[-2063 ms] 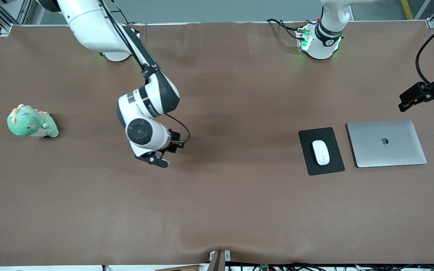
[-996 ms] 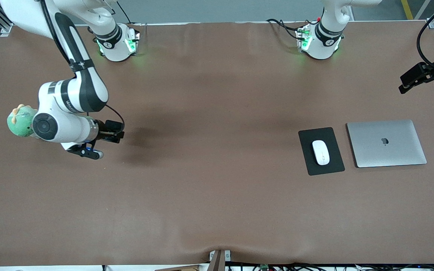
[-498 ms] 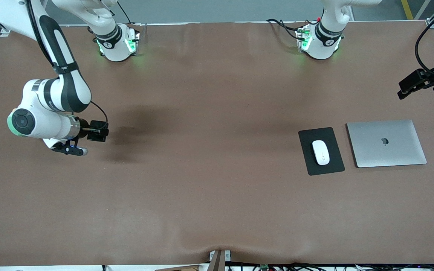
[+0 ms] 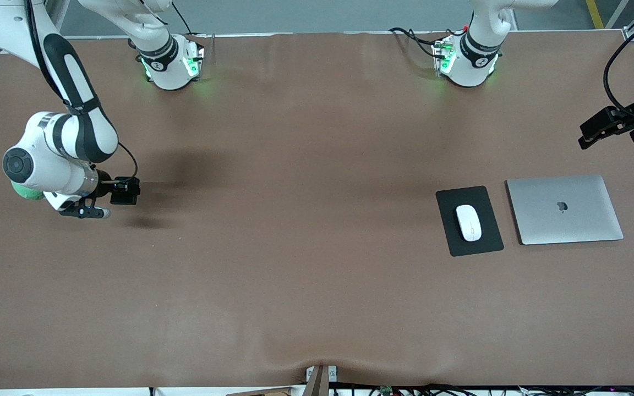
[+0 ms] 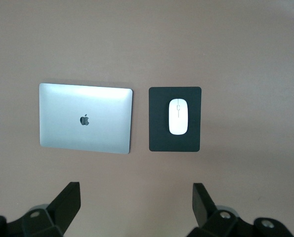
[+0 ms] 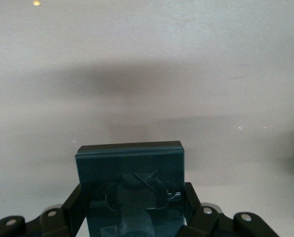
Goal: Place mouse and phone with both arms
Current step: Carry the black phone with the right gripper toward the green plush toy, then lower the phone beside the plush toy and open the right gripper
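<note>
The white mouse (image 4: pixel 468 222) lies on a black mouse pad (image 4: pixel 454 242) toward the left arm's end of the table; it also shows in the left wrist view (image 5: pixel 177 116). The black phone (image 6: pixel 130 163) is clamped flat between my right gripper's (image 6: pixel 132 200) jaws. In the front view that gripper (image 4: pixel 83 212) hangs over the table at the right arm's end, beside a green toy. My left gripper (image 5: pixel 135 200) is open and empty, high over the table, with the laptop and mouse pad below it.
A closed silver laptop (image 4: pixel 564 209) lies beside the mouse pad, at the left arm's end. A green plush toy (image 4: pixel 21 192) is mostly hidden under the right arm's wrist. The left arm's hand (image 4: pixel 608 126) sits at the table's edge.
The right arm has swung with the phone from over the table's middle to the right arm's end, covering the green toy. The left arm's hand has shifted slightly. The mouse has not moved.
</note>
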Controlling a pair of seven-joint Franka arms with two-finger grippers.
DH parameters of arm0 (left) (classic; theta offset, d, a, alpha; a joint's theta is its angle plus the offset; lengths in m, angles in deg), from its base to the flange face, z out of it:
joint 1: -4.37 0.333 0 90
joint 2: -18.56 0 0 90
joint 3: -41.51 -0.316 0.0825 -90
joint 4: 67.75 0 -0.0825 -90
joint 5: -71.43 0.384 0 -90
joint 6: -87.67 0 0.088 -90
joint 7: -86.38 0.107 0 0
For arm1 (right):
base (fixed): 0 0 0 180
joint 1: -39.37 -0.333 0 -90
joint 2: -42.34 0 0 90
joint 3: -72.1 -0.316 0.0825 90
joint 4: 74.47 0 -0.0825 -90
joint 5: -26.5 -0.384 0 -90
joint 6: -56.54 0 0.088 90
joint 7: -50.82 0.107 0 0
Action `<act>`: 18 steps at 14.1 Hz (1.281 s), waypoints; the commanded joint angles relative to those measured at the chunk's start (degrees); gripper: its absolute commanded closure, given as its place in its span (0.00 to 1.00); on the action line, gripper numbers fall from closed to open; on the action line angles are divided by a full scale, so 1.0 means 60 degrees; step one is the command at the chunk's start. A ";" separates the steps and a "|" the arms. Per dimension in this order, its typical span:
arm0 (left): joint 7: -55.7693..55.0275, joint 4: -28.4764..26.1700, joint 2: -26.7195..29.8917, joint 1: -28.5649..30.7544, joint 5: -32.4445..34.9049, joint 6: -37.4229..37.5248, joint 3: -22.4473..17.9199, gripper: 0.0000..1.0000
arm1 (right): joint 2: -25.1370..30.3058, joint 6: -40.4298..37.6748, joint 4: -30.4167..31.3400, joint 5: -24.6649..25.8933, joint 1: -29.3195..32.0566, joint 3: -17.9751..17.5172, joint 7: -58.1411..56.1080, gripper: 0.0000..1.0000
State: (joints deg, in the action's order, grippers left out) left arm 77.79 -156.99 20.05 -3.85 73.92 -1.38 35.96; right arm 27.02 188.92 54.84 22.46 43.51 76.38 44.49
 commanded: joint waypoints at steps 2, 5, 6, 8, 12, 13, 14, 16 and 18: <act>0.0085 0.0077 0.0119 -0.0020 -0.0137 0.0105 -0.0072 0.00 | 0.0080 0.0829 0.0566 0.0248 0.0771 -0.0143 -0.0832 1.00; 0.0128 0.0092 0.0148 -0.0020 -0.0137 0.0149 -0.0072 0.00 | -0.0315 0.1769 0.0802 0.0248 0.1037 -0.0143 -0.1362 1.00; 0.0128 0.0077 0.0148 -0.0020 -0.0137 0.0164 -0.0072 0.00 | -0.0461 0.1915 0.0802 0.0248 0.1067 -0.0143 -0.1377 1.00; 0.0143 0.0077 0.0148 -0.0020 -0.0137 0.0164 -0.0087 0.00 | -0.0667 0.2238 0.0903 0.0248 0.1212 -0.0143 -0.1406 1.00; 0.0157 0.0063 0.0134 -0.0006 -0.0122 0.0164 -0.0087 0.00 | -0.0712 0.2371 0.1007 0.0248 0.1228 -0.0143 -0.1479 1.00; 0.0157 0.0063 0.0134 -0.0006 -0.0137 0.0164 -0.0087 0.00 | -0.0741 0.2371 0.0992 0.0248 0.1242 -0.0143 -0.1479 1.00; 0.0157 0.0077 0.0134 -0.0006 -0.0122 0.0164 -0.0087 0.00 | -0.0756 0.2327 0.0978 0.0248 0.1243 -0.0143 -0.1479 0.60; 0.0157 0.0077 0.0104 -0.0006 -0.0122 0.0164 -0.0101 0.00 | -0.0727 0.2196 0.0919 0.0248 0.1155 -0.0172 -0.1450 0.00; 0.0143 0.0063 0.0061 -0.0006 -0.0122 0.0164 -0.0087 0.00 | -0.0668 0.2065 0.0686 0.0248 0.1096 -0.0186 -0.1435 0.00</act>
State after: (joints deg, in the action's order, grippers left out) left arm 77.79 -156.71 20.26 -3.85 73.92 -1.06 35.82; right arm 21.60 202.39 59.43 23.34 49.38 76.10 36.48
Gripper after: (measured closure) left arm 0.000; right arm 0.000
